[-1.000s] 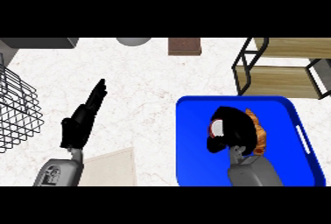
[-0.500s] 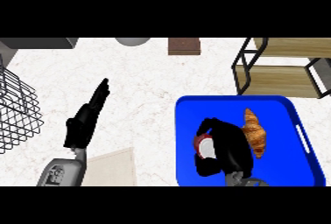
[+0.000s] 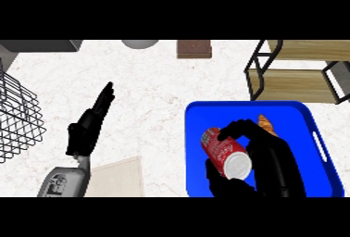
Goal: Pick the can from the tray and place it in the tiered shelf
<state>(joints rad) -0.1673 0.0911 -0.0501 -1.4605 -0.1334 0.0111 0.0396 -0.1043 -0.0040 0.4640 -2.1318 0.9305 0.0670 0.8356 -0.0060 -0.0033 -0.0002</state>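
Note:
A red can [image 3: 224, 152] with a white end is tilted on its side above the blue tray [image 3: 322, 152], its white end facing me. My right hand [image 3: 273, 159] is curled round it, fingers over the top and thumb below. The tiered shelf [image 3: 301, 69], a black frame with wooden boards, stands at the back right, just beyond the tray. My left hand [image 3: 89, 125] rests open at the left, fingers straight and pointing away.
A croissant [image 3: 266, 125] lies in the tray behind my right hand. A black wire basket [image 3: 17, 115] stands at the left edge. A brown block [image 3: 194, 48] and a grey round object [image 3: 140, 43] sit at the back. A pale board [image 3: 116, 178] lies near the front.
My right hand has lifted the can off the tray and tipped it onto its side. The left hand has stayed put.

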